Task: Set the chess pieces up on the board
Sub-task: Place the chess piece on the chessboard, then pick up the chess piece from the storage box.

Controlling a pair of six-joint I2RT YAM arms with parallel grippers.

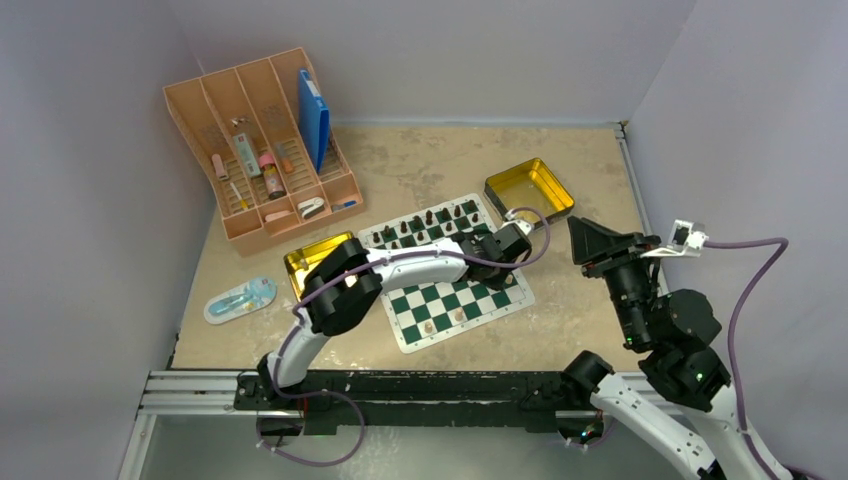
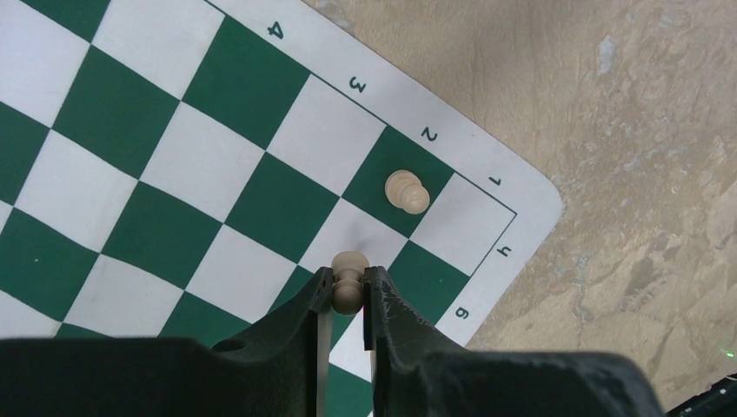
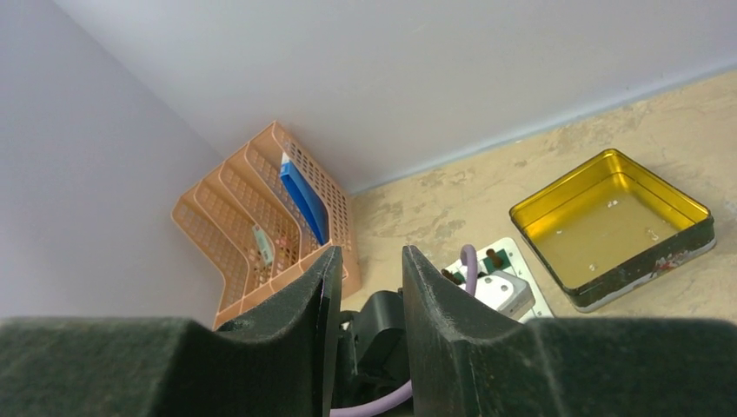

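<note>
Tan mottled tabletop (image 1: 420, 160), lilac-grey walls on three sides. Peach slotted organizer (image 1: 262, 140) at far left, blue flat case (image 1: 312, 118) upright in its right slot, small bottles and tubes in the others. Board (image 1: 445, 290) is mid-table, rotated a bit, near edge toward the arm bases.

Left arm (image 1: 400, 270) stretches across the board, left gripper (image 2: 348, 280) over the board's right corner zone. Fingers (image 2: 382, 304) are clamped on a tan pawn (image 2: 350, 263), base poking out past the tips. It's over a white square, one file in from the edge; can't tell if the base touches the mat.

Right arm (image 1: 680, 340) is raised off to the right, clear of the board. Right gripper (image 3: 365, 256) has its fingers apart, nothing between them.

Two gold tins: one (image 1: 528, 188) just past the board's far right corner, one (image 1: 300, 262) at its left edge. Blister-packed item (image 1: 240, 298) lies further left.

Dark chessmen (image 1: 430, 222) fill the far rows. Second tan pawn (image 2: 407, 191) stands upright on the green square by the "2" mark. Two more tan pieces (image 1: 428, 326) are on the near row.
</note>
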